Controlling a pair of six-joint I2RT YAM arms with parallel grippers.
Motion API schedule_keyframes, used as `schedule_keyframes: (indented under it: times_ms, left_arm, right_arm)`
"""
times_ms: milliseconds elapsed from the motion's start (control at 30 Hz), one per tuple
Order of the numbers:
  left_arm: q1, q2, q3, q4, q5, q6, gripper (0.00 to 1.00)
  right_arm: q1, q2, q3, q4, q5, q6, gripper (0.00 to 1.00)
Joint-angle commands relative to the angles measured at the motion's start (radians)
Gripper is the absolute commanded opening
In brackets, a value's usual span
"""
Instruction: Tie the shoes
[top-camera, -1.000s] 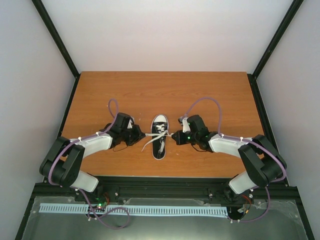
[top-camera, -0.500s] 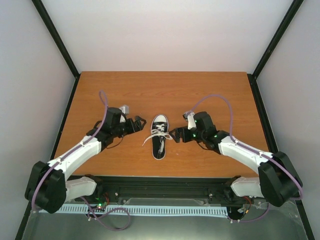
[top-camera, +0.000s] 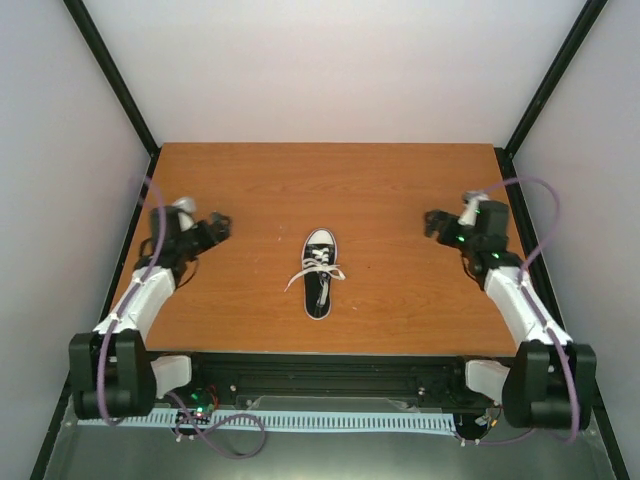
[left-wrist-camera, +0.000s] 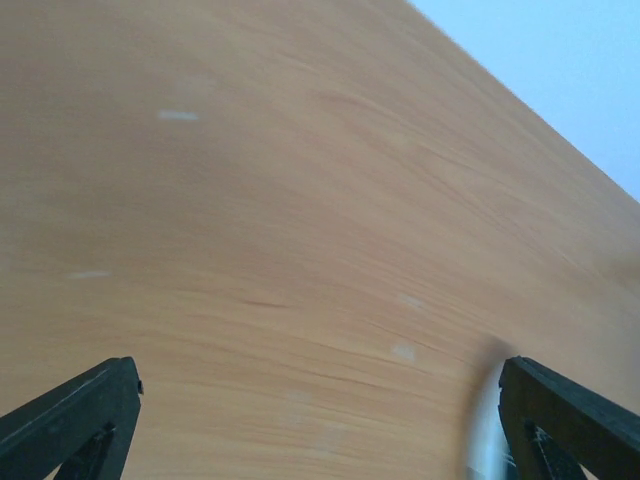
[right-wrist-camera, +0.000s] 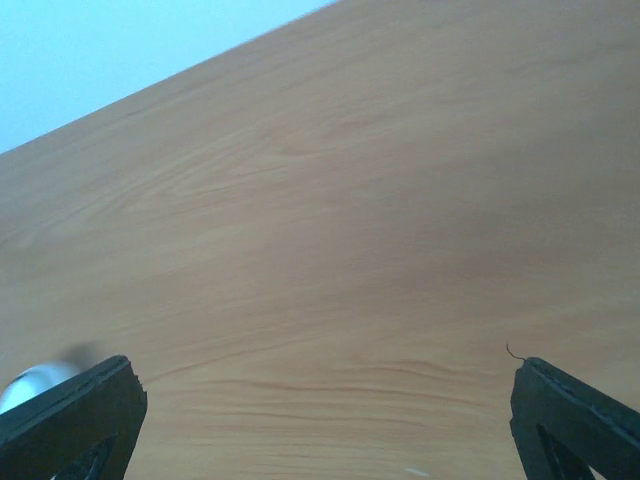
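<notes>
On the table (top-camera: 400, 180), the left gripper (top-camera: 217, 226) and right gripper (top-camera: 433, 222) hang at mid-left and mid-right, fingers spread wide, holding nothing. The shoe (top-camera: 318, 301) lies in the middle. Its laces (top-camera: 300, 278) look loosely looped; any tug may undo them.

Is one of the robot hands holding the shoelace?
No, the left gripper and right gripper are both out at the sides, well apart from the shoe and its laces.
</notes>
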Motion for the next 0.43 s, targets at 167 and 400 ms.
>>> schedule_keyframes:
  times_ms: [167, 400]
  left_arm:
    - [0.331, -0.153, -0.253, 0.237, -0.219, -0.018, 1.00]
    - [0.320, -0.143, -0.290, 0.332, -0.320, 0.073, 1.00]
  right_arm:
    - [-0.212, -0.296, -0.333, 0.335, 0.315, 0.021, 1.00]
    - [-0.211, -0.277, -0.457, 0.536, 0.439, -0.016, 1.00]
